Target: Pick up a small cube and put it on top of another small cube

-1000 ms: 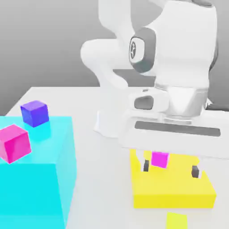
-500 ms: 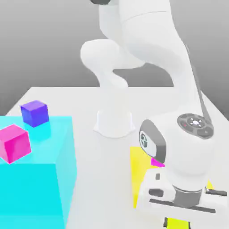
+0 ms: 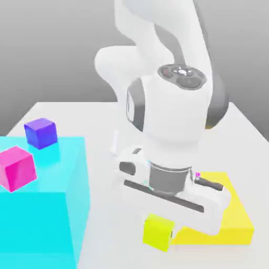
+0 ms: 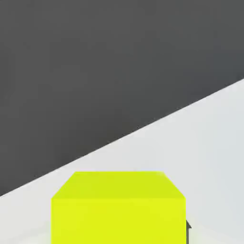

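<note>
The gripper [image 3: 159,231] pinches the yellow cube [image 3: 157,231], lifted beside the yellow pad [image 3: 231,215]; no writing is legible.

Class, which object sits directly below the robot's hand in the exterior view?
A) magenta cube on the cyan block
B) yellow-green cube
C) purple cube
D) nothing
B: the yellow-green cube sits right under the hand, while the purple cube rests on the cyan block.

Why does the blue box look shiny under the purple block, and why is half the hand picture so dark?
In the exterior view the cyan box has a glossy top, so the purple cube casts a pale reflection on it. In the hand view the dark part is just plain background beyond the white table; the yellow-green cube stays brightly lit.
</note>
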`<state>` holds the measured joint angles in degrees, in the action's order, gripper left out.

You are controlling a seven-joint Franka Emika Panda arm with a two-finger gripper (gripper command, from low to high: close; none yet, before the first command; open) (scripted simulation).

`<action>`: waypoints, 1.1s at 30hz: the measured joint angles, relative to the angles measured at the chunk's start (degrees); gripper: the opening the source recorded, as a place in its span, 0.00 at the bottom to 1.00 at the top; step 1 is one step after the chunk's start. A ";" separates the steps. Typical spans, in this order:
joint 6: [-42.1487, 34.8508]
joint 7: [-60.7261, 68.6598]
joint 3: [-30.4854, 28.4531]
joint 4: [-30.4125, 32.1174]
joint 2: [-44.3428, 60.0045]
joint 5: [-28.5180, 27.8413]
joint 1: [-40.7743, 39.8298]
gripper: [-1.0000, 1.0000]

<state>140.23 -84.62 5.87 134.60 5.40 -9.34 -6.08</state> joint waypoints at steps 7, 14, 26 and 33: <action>-9.78 -1.33 -3.95 3.08 -14.27 1.12 -7.86 0.00; -19.91 -2.47 -9.64 6.31 -28.91 2.89 -13.98 0.00; -17.92 -3.19 -14.99 14.58 -32.61 4.69 -19.16 1.00; -23.69 -3.34 -14.55 10.94 -34.60 4.62 -19.25 1.00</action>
